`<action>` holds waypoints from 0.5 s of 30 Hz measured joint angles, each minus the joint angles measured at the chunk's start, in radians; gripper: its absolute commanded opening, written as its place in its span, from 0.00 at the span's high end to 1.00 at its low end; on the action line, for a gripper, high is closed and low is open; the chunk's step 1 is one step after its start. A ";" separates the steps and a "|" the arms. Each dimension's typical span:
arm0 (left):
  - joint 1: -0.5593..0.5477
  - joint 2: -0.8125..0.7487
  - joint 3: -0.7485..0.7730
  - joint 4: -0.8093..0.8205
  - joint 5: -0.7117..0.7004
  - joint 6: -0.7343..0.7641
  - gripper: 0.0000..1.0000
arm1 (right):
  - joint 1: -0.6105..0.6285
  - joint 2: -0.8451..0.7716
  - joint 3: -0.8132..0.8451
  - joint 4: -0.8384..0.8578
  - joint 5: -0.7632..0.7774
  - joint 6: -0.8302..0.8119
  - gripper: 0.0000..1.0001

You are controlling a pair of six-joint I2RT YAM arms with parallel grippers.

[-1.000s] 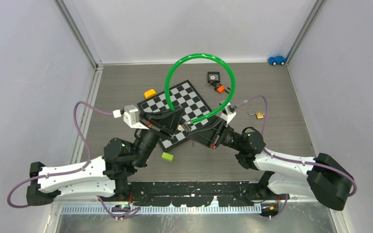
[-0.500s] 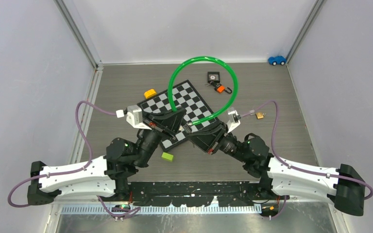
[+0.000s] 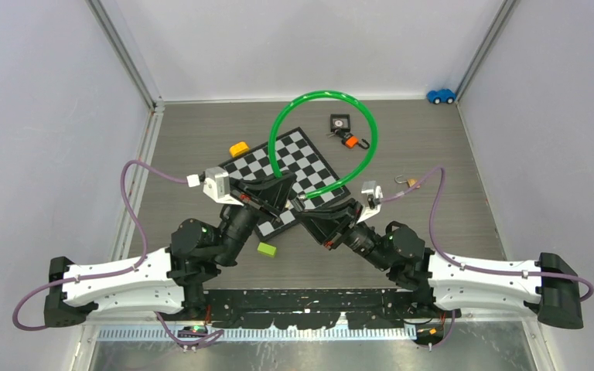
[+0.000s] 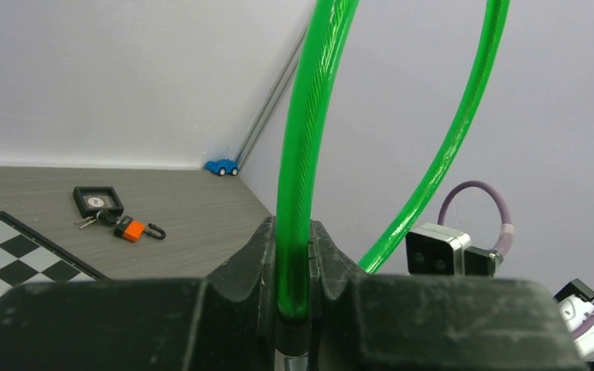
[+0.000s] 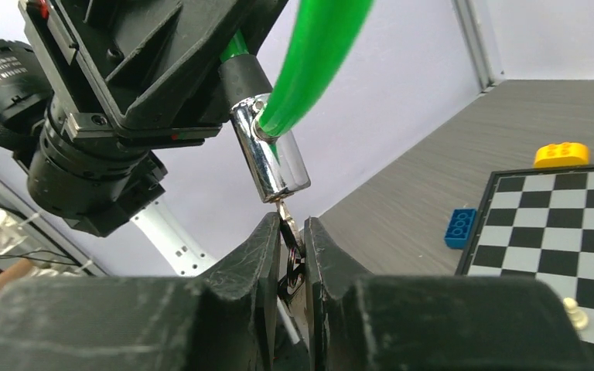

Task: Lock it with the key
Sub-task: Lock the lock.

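Nearest in: small green brick (image 3: 266, 249) on the table (image 3: 448, 154), just ahead of the arm bases, not in play.

Above it both arms meet, raised, a little in from the near edge. The left gripper (image 4: 294, 255) is pinched tight on the green cable (image 4: 302, 170) right at its end. The cable sits in the finger groove and its loop arcs up and back over the chessboard (image 3: 309, 154). The right gripper (image 5: 294, 246) is pressed together on the key (image 5: 285, 218), with a ring showing between its fingers. The blade tip sits in the bottom of the chrome lock barrel (image 5: 274, 154). Can't tell how deep.

My read of the step: turn the key.
- Pure wrist roll about the barrel axis, no side load. The blade is thin and the pinch area small, so slip is likely.
- The left arm is the reaction. The cable may twist in that groove, so go slow and check the barrel doesn't rotate with the key.
- If the blade isn't fully home, push along the axis first.

Beyond:
- yellow brick (image 3: 238, 148) off the board's left corner
- brass padlock (image 3: 411, 183) toward the right edge
- orange padlock (image 3: 349, 141) and black square case (image 3: 340, 122) toward the far edge
- blue toy car (image 3: 440, 96) in the far right corner
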 measured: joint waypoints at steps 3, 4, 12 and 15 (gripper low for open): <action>0.000 0.000 0.000 -0.003 -0.006 0.000 1.00 | 0.022 0.008 0.008 -0.001 0.029 -0.078 1.00; 0.000 0.000 0.000 -0.003 -0.007 0.000 1.00 | 0.026 0.009 0.009 -0.001 0.034 -0.097 1.00; 0.000 0.000 0.000 -0.004 -0.017 0.000 1.00 | 0.043 0.023 0.010 0.020 0.052 -0.196 1.00; 0.000 0.000 0.000 -0.006 -0.019 0.001 1.00 | 0.044 0.040 -0.011 0.075 0.050 -0.192 0.99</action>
